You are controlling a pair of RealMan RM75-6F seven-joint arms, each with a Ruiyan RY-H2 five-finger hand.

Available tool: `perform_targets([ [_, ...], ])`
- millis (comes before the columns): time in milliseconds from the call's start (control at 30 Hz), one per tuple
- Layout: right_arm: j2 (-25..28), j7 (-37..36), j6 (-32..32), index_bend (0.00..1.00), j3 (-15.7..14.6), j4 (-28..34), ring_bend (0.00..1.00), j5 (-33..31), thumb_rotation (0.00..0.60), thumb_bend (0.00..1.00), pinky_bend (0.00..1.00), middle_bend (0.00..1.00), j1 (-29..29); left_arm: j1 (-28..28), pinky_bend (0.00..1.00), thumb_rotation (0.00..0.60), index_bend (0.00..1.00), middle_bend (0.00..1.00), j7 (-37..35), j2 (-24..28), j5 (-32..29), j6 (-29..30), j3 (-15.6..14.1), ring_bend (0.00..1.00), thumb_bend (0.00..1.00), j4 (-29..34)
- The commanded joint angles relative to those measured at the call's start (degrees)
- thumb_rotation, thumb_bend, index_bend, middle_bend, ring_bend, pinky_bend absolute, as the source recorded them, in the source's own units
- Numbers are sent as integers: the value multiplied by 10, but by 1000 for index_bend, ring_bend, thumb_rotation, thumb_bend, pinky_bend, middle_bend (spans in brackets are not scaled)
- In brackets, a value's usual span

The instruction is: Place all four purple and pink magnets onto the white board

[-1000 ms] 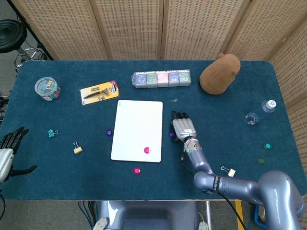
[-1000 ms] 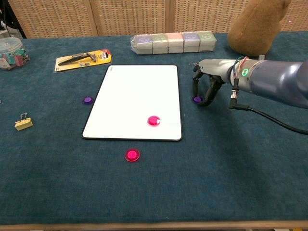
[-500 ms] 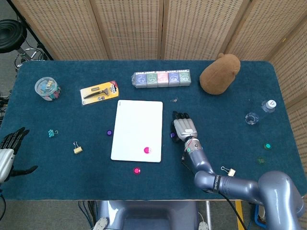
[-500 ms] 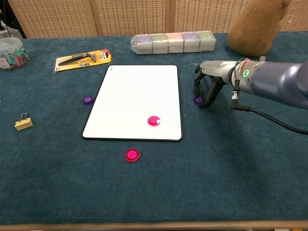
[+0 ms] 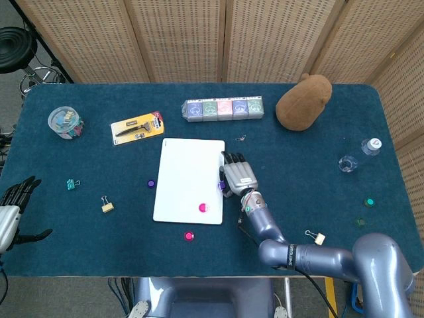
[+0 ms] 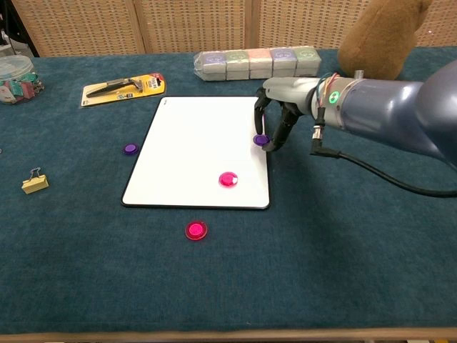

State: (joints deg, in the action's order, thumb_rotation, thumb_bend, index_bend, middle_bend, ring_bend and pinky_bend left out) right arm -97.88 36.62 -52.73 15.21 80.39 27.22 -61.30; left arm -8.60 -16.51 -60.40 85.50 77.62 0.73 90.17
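The right hand (image 6: 275,121) has moved left from the cloth to the right edge of the white board (image 6: 193,146), carrying a purple magnet (image 6: 261,139) pinched in its fingertips over that edge. I count four purple and pink magnets: this one, a second purple magnet (image 6: 130,148) left of the board, one pink magnet (image 6: 228,179) on the board, another pink magnet (image 6: 196,230) below its near edge. The left hand (image 5: 14,202) is open and holds nothing, at the table's left edge.

Matt blue cloth table (image 5: 331,199); smooth glossy white board (image 6: 193,150) (plastic-looking).
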Motion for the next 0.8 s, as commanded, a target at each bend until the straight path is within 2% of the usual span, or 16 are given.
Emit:
perform_targets([
  [33, -17, 12, -2, 581, 5, 0, 0, -14, 600, 342, 0, 0, -13, 0, 0, 600, 0, 0, -1, 1, 0, 1, 0, 0, 0, 0],
  [133, -39, 20, -3, 581, 5, -7, 0, -20, 600, 343, 0, 0, -26, 1, 0, 600, 0, 0, -5, 2, -1, 3, 1, 0, 0, -1],
  [200, -49, 22, -5, 522, 6, -12, 0, -21, 600, 335, 0, 0, -30, 2, 0, 600, 0, 0, -9, 3, -1, 4, 1, 0, 0, -2],
  [267, -51, 21, -9, 400, 8, -10, 0, -19, 600, 218, 0, 0, -31, 2, 0, 600, 0, 0, -13, 4, 0, 3, 1, 0, 0, -3],
  [333, -45, 21, -15, 284, 9, -1, 0, -14, 600, 32, 0, 0, -30, 2, 0, 600, 0, 0, -16, 5, 0, 4, 1, 0, 0, -4],
  [367, -41, 20, -20, 264, 10, 6, 0, -11, 600, 7, 0, 0, -28, 2, 0, 600, 0, 0, -17, 5, 0, 4, 1, 0, 0, -5],
  [433, -27, 20, -29, 236, 11, 27, 0, -4, 600, 0, 0, 0, -24, 1, 0, 600, 0, 0, -18, 5, 1, 3, 1, 0, 0, -5],
  [667, 39, 21, -74, 240, 5, 120, 0, 29, 600, 0, 0, 0, 3, -2, 0, 600, 0, 0, -9, 2, 0, -4, 0, 0, 0, -4],
  [800, 116, 5, -137, 245, -33, 207, 0, 100, 600, 0, 0, 0, 60, -12, 0, 600, 0, 0, 11, -2, -13, -16, 9, 0, 0, -1],
])
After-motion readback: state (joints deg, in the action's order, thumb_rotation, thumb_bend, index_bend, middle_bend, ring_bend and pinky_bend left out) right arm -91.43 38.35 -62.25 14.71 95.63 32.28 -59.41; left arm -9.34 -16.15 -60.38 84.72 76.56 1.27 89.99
